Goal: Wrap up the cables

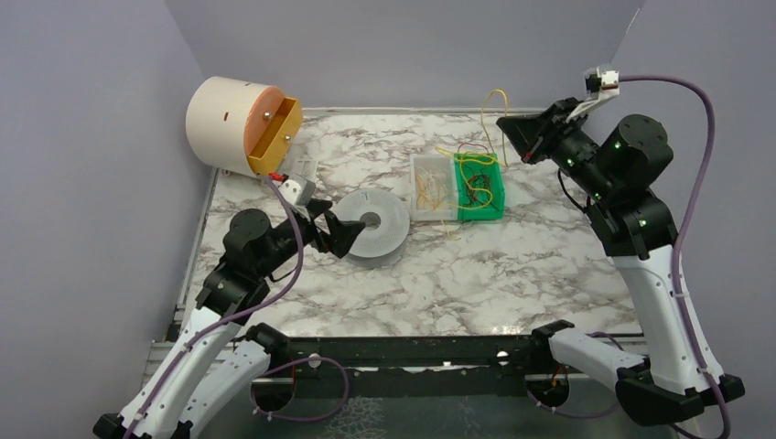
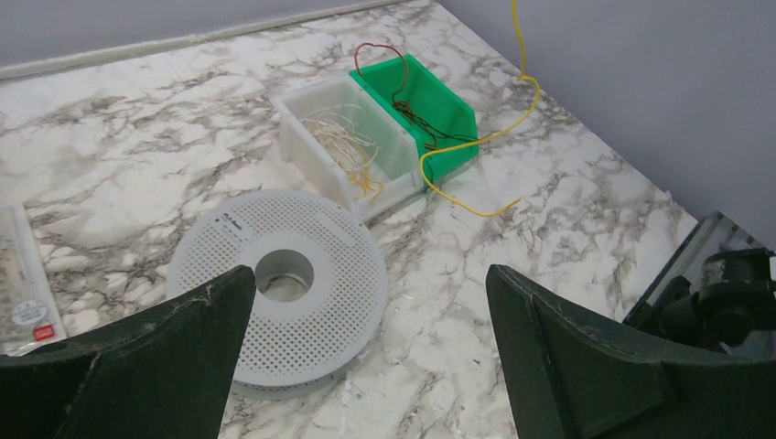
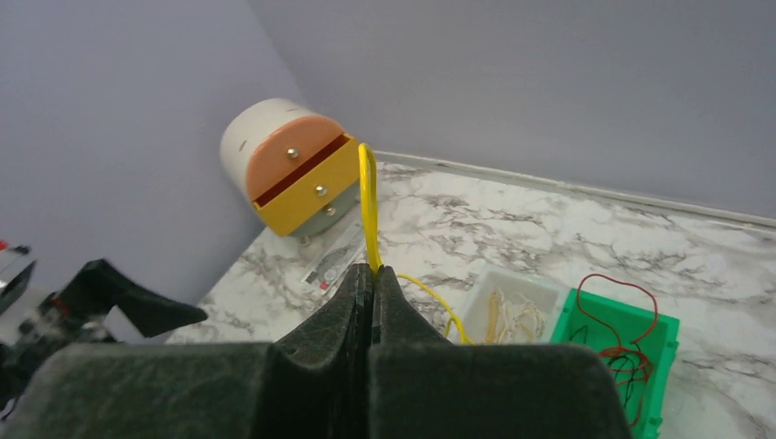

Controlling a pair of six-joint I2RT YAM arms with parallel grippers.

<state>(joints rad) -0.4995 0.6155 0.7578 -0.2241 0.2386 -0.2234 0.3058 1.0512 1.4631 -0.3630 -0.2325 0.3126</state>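
My right gripper (image 3: 373,271) is shut on a thin yellow cable (image 3: 368,197) and holds it raised above the far right of the table (image 1: 514,128). The cable loops above the jaws (image 1: 495,91) and trails down toward the green bin (image 1: 482,189), which holds red and dark cables (image 3: 604,275). In the left wrist view the yellow cable (image 2: 476,140) runs over the green bin's (image 2: 430,96) corner onto the marble. My left gripper (image 2: 371,283) is open and empty, raised near a grey perforated spool (image 2: 284,283), at the spool's left edge in the top view (image 1: 346,233).
A clear bin (image 1: 430,189) of pale ties stands left of the green bin. A white cylinder with an open yellow drawer (image 1: 242,123) sits at the back left. A small plastic packet (image 2: 23,293) lies left of the spool. Walls close in the back and both sides.
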